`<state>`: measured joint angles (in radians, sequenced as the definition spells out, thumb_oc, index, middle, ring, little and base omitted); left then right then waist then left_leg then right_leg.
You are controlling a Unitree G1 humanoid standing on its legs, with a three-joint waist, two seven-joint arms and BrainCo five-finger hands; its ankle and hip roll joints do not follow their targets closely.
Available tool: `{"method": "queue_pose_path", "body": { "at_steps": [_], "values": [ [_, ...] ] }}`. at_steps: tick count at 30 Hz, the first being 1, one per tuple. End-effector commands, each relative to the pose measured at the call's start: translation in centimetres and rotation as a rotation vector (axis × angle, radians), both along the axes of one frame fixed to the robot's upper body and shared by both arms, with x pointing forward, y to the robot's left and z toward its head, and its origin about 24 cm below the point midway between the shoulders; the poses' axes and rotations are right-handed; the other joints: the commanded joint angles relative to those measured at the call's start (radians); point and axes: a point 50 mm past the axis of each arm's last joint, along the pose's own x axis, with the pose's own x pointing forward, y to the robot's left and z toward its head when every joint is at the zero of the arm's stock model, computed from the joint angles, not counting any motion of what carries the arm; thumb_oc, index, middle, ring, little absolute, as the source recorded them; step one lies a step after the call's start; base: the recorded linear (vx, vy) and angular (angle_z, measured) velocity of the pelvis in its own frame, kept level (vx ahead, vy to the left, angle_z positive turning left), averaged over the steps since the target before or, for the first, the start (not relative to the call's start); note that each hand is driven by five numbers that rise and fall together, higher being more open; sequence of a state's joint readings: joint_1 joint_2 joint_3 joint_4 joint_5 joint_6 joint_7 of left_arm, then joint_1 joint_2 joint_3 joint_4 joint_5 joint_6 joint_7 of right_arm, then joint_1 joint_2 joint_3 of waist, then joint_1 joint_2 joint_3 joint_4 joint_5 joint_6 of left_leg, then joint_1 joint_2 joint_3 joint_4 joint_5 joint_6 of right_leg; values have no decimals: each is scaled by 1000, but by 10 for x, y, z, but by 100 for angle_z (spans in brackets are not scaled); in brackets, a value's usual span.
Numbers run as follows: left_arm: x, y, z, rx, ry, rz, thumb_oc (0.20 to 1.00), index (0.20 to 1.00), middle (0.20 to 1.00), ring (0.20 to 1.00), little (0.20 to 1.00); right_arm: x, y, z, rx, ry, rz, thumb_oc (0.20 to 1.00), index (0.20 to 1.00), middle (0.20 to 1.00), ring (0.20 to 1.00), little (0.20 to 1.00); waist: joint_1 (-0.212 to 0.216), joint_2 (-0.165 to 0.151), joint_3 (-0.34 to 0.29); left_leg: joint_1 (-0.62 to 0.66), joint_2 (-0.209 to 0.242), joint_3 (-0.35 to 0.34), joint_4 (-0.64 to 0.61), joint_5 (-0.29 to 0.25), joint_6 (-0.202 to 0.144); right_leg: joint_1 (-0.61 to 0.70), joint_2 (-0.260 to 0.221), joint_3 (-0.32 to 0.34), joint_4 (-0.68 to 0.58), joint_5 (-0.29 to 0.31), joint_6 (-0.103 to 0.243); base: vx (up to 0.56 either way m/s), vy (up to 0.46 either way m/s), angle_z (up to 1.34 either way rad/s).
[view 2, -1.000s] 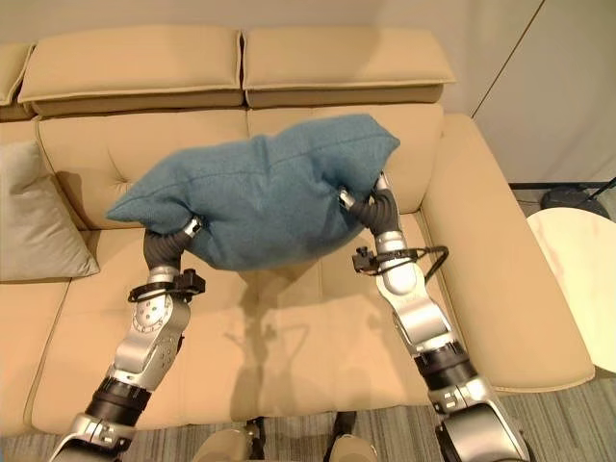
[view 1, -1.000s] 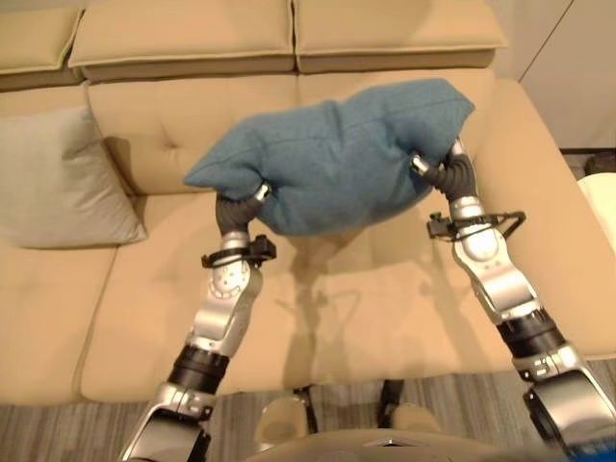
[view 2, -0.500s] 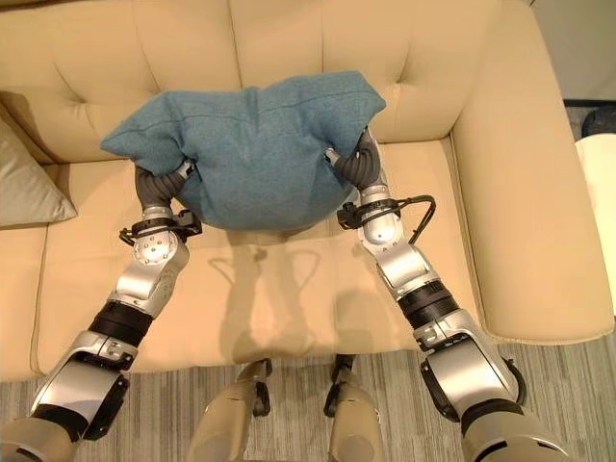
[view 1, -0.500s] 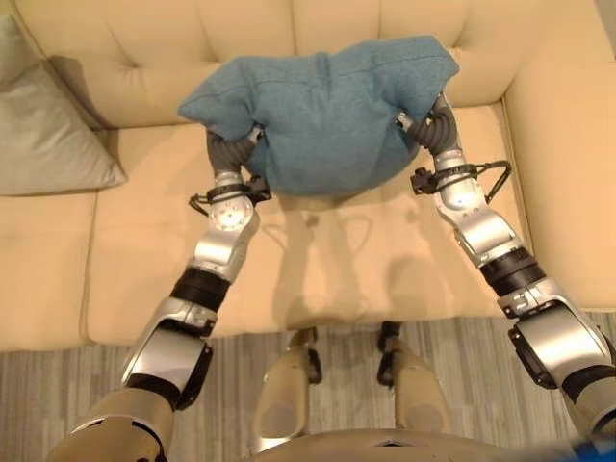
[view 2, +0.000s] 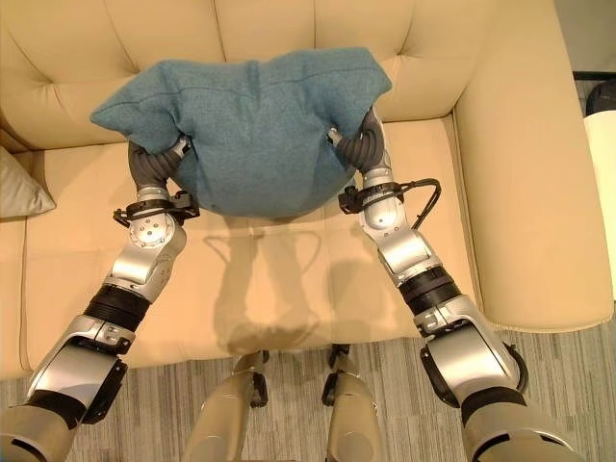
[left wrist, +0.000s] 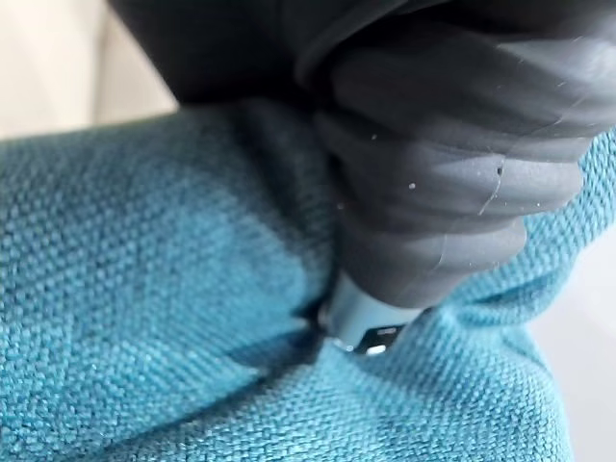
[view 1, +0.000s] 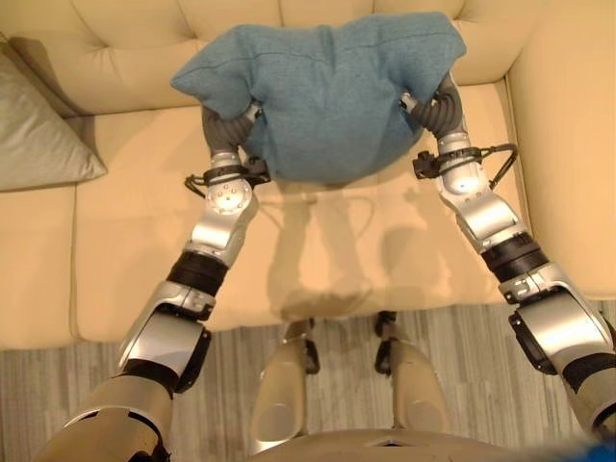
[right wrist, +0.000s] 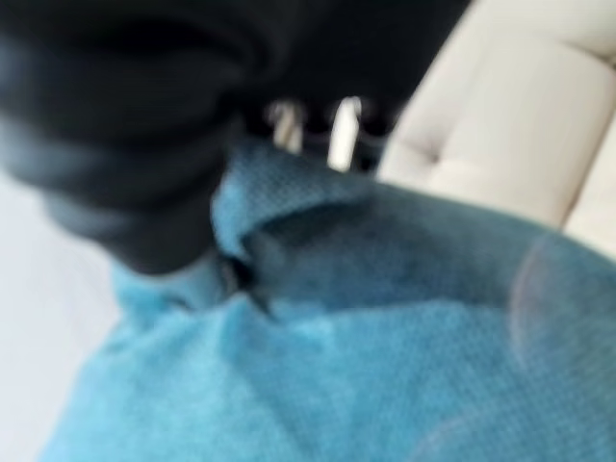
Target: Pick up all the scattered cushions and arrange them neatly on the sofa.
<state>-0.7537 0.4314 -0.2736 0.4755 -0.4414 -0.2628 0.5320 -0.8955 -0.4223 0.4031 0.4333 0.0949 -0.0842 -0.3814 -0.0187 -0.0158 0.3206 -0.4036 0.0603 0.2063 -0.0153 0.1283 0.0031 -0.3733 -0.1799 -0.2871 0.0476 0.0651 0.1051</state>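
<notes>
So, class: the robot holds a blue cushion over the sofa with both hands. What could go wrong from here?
1. The blue cushion sags between the left robot hand and right robot hand; the fingers are buried in fabric, so grip quality is unclear and it might slip.
2. Released here, above the sofa seat, it may land crooked rather than neatly against the backrest.

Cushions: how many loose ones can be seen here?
2: a blue cushion held up between both hands over the sofa seat, and a grey cushion lying on the sofa to the robot's left. Others may be out of view.
</notes>
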Motion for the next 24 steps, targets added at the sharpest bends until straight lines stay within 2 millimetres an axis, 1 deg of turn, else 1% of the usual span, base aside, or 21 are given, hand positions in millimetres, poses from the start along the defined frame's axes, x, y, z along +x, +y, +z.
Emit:
{"method": "queue_pose_path", "body": {
  "at_steps": [1,5,10,16,18,22,23,24],
  "values": [
    [-12,-61,81,59,-364,-220,200,200,200,200,200,-35,75,79,-20,-346,312,200,200,200,200,200,7,-36,-65,38,4,-50,45,-50,-91,-32,-36,39,15,79,73,0,0,0],
    [-18,-61,85,45,-402,-229,200,200,200,200,200,-40,75,83,-18,-376,325,200,200,200,200,200,8,-38,-63,41,3,-52,49,-55,-91,-26,-37,38,14,76,73,8,1,0],
    [-26,-62,86,39,-437,-245,200,200,200,200,200,-42,71,79,-16,-372,331,200,200,200,200,200,10,-39,-67,55,0,-53,56,-66,-91,-2,-40,33,10,70,71,24,4,1],
    [-28,-64,90,36,-451,-246,200,200,200,200,200,-42,69,77,-8,-362,332,200,200,200,200,200,10,-37,-63,60,-4,-50,64,-71,-91,3,-41,33,13,68,70,6,9,3],
    [-26,-64,90,36,-443,-239,200,200,200,200,200,-40,68,77,-12,-358,329,200,200,200,200,200,10,-37,-59,56,-3,-49,72,-74,-90,1,-40,34,15,68,69,0,0,0],
    [-16,-62,87,39,-396,-218,200,200,200,200,200,-32,69,76,-20,-327,307,200,200,200,200,200,10,-35,-50,34,-2,-50,78,-70,-90,-22,-38,40,18,73,67,-8,0,0],
    [-11,-62,89,67,-374,-207,200,200,200,200,200,-27,71,76,-23,-309,292,200,200,200,200,200,10,-33,-44,19,0,-50,80,-63,-90,-39,-37,42,20,77,68,0,0,0],
    [-11,-62,89,68,-375,-207,200,200,200,200,200,-27,71,77,-23,-310,292,200,200,200,200,200,10,-33,-44,17,0,-50,80,-63,-90,-41,-37,42,20,78,68,0,0,0]
  ]
}}
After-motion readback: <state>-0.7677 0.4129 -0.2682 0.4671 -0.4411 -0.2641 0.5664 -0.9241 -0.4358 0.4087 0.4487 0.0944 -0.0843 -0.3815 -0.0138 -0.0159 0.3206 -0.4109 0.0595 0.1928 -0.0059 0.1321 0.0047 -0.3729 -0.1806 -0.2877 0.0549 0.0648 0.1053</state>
